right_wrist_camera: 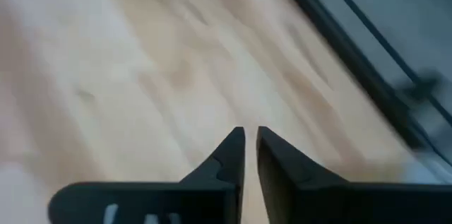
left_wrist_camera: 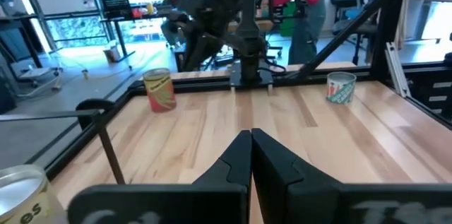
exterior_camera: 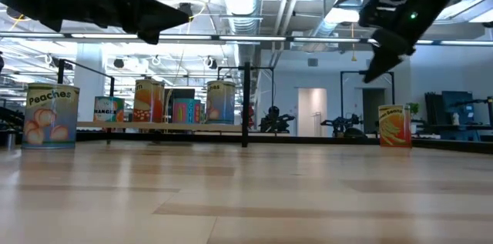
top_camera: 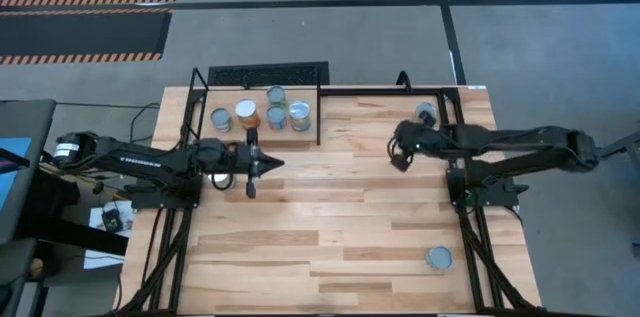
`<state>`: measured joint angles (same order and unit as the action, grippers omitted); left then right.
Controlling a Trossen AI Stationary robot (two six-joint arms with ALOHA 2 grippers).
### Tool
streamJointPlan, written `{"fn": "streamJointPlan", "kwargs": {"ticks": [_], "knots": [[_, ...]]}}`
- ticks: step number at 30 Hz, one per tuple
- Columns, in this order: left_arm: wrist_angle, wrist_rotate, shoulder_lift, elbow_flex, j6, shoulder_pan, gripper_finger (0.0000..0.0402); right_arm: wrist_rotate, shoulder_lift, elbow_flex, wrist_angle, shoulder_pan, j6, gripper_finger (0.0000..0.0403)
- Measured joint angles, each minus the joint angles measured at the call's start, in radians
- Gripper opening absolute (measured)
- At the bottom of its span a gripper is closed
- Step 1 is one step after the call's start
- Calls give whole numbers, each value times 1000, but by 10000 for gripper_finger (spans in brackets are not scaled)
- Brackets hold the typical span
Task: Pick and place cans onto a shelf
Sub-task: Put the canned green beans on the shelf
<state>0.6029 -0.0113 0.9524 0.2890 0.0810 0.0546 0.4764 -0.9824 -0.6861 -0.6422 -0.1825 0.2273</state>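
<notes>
Several cans (top_camera: 276, 117) stand upright on the shelf (top_camera: 240, 135) at the table's far left; they also show in the low view (exterior_camera: 220, 101). An orange-yellow can (top_camera: 427, 114) stands at the far right, and it also shows in the low view (exterior_camera: 394, 125). Another can (top_camera: 439, 258) stands near the front right. My left gripper (top_camera: 275, 165) is shut and empty, raised just in front of the shelf. My right gripper (top_camera: 400, 157) is slightly open and empty, above the table left of the far-right can.
A Peaches can (exterior_camera: 50, 115) stands on the table left of the shelf in the low view. Black frame rods (top_camera: 455, 137) run along the table's sides. Bare planks (top_camera: 330, 217) lie between the arms. People show in the room beyond (left_wrist_camera: 307, 12).
</notes>
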Motion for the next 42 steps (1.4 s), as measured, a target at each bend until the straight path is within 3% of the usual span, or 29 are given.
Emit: {"fn": "streamJointPlan", "kwargs": {"ticks": [5, 12, 16, 26, 36, 42], "knots": [[-7, 6, 0, 0, 5, -16, 0, 50, -4, -46, -183, -101, 96, 117], [-16, 52, 0, 1, 32, -35, 0, 50, -7, -46, -191, -290, 100, 204], [-16, 52, 0, 1, 32, -35, 0, 33, -7, -46, -180, -397, 63, 228], [-16, 53, 0, 1, 32, -35, 0, -140, -72, -46, -42, -561, -63, 208], [-28, 53, 0, 1, 32, -35, 0, -118, -239, -49, -12, -579, -87, 196], [-29, 53, 0, 1, 32, -35, 0, -71, -278, -51, 6, -576, -110, 131]]}}
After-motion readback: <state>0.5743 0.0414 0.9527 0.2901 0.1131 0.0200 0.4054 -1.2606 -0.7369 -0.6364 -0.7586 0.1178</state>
